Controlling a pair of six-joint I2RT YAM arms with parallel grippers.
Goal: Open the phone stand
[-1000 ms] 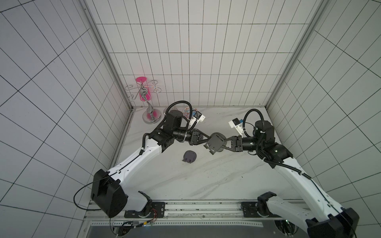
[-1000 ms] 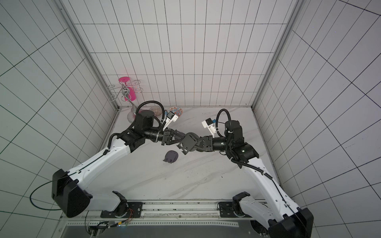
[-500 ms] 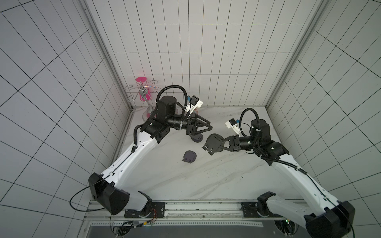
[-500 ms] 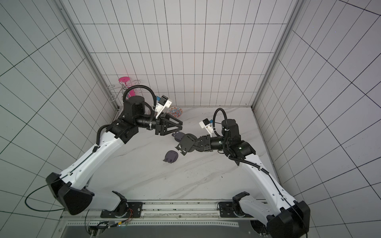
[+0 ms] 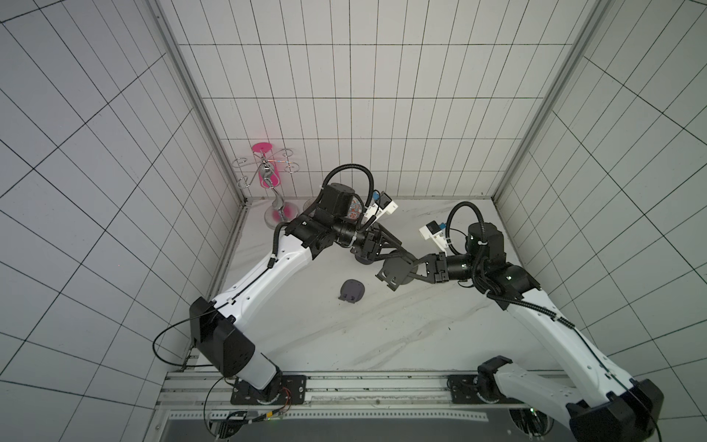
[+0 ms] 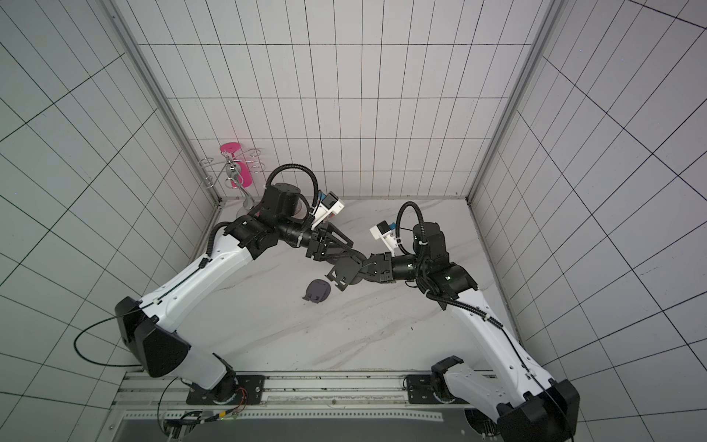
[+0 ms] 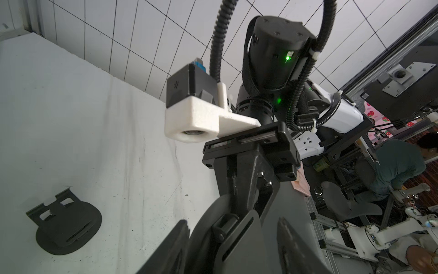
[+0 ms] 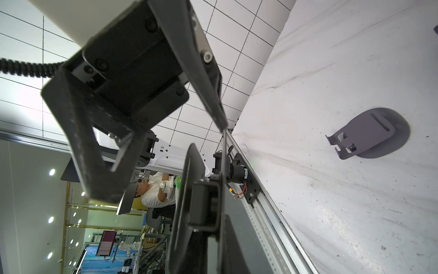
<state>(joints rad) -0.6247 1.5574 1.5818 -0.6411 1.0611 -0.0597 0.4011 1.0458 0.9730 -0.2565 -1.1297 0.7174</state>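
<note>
Chrome rack (image 5: 277, 199) with pink cup (image 5: 261, 147), back corner.

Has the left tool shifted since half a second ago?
Yes. The left tool has moved away from the pink rack in the back corner, toward the phone stand held by the right tool.

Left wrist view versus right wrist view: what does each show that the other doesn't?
Left wrist only: the whole right gripper, shut on the held phone stand, plus its wrist camera. Right wrist only: the whole left gripper, fingers spread open, plus the base rail. Both: the held phone stand and the spare phone stand lying on the table.
</note>
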